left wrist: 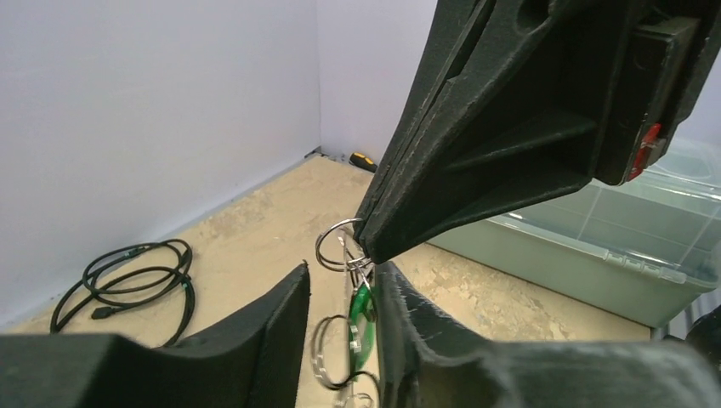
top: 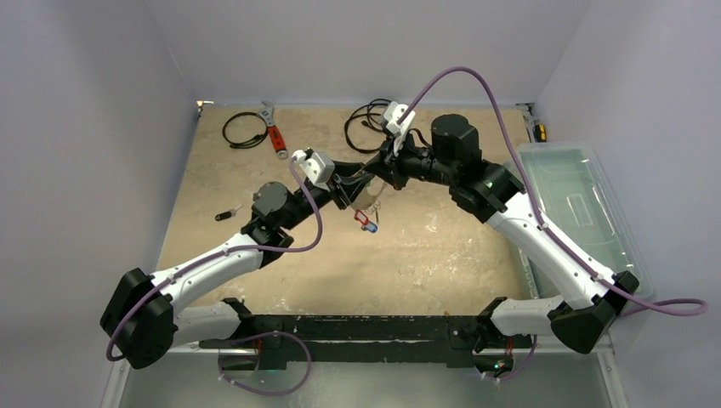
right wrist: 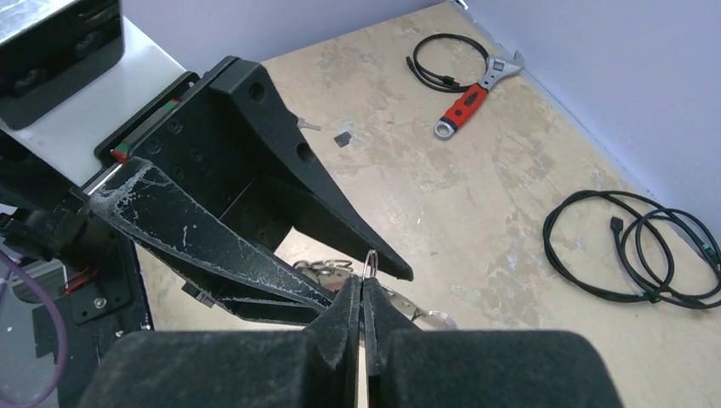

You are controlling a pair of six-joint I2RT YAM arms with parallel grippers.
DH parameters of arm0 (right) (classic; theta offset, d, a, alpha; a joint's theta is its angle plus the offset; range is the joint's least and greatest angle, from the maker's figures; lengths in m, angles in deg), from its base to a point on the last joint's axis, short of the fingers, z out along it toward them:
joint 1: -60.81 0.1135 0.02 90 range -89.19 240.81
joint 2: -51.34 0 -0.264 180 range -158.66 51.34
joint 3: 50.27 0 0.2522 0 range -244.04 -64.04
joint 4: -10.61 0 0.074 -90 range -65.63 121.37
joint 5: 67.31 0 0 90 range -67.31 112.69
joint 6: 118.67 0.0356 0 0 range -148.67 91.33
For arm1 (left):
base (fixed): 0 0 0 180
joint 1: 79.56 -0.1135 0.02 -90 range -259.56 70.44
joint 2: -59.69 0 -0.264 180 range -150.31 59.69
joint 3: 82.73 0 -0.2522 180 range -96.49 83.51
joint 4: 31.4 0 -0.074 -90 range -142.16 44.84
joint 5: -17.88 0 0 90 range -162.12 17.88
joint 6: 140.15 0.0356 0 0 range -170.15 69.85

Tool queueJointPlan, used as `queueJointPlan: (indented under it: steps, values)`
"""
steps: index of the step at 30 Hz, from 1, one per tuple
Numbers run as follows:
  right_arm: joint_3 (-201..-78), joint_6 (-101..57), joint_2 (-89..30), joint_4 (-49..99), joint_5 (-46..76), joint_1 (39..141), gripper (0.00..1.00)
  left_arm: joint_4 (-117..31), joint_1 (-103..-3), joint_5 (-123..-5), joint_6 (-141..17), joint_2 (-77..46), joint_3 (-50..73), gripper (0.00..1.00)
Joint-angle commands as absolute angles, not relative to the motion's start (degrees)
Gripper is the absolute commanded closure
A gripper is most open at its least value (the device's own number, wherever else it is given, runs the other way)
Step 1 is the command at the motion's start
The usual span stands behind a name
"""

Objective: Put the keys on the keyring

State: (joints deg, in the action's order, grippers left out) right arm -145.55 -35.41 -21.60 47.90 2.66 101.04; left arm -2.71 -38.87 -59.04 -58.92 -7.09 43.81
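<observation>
My right gripper [right wrist: 363, 285] is shut on the keyring [right wrist: 371, 260], a thin silver ring seen edge-on in the right wrist view. In the left wrist view the keyring [left wrist: 337, 246] hangs from the right fingers [left wrist: 476, 161], which come down from above. A green-tagged key [left wrist: 363, 306] and a second ring [left wrist: 326, 348] dangle below it. My left gripper [left wrist: 343, 270] stands open around them, the green tag close against its right finger [left wrist: 417, 331]. From above, red [top: 363, 218] and blue [top: 372, 228] tags show just below the two grippers. One dark-tagged key [top: 228, 213] lies apart on the table.
A red-handled wrench [top: 274, 132] and a black cable [top: 245, 132] lie at the far left. A second coiled cable [top: 364, 127] lies at the back middle. A clear plastic bin [top: 587, 212] stands along the right edge. Grey walls close in the table.
</observation>
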Motion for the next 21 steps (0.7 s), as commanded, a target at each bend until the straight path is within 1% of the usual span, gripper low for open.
queueJointPlan:
  steps: [1,2,4,10,17,21]
  values:
    - [-146.4,-34.0,-19.0,45.0,1.1,101.6,1.0,2.1,-38.6,-59.5,-57.2,-6.9,44.2,0.72]
    - [-146.4,-34.0,-18.9,45.1,1.1,101.6,1.0,2.6,-38.6,-59.2,-56.6,-6.6,44.5,0.78]
    - [-146.3,-33.2,-18.7,45.3,1.3,101.6,1.0,2.3,-38.6,-58.9,-55.6,-6.1,44.7,0.99]
    - [-148.5,-31.1,-20.0,47.6,1.9,101.5,1.0,-4.4,-38.6,-58.9,-51.1,-3.3,44.4,1.0]
    - [-152.7,-27.4,-23.4,52.2,2.3,101.5,1.0,-18.2,-37.8,-61.0,-42.1,-0.8,41.4,1.0]
    - [-155.7,-26.4,-25.8,55.9,0.0,101.4,1.0,-25.8,-37.7,-62.1,-37.8,-0.4,39.0,1.0]
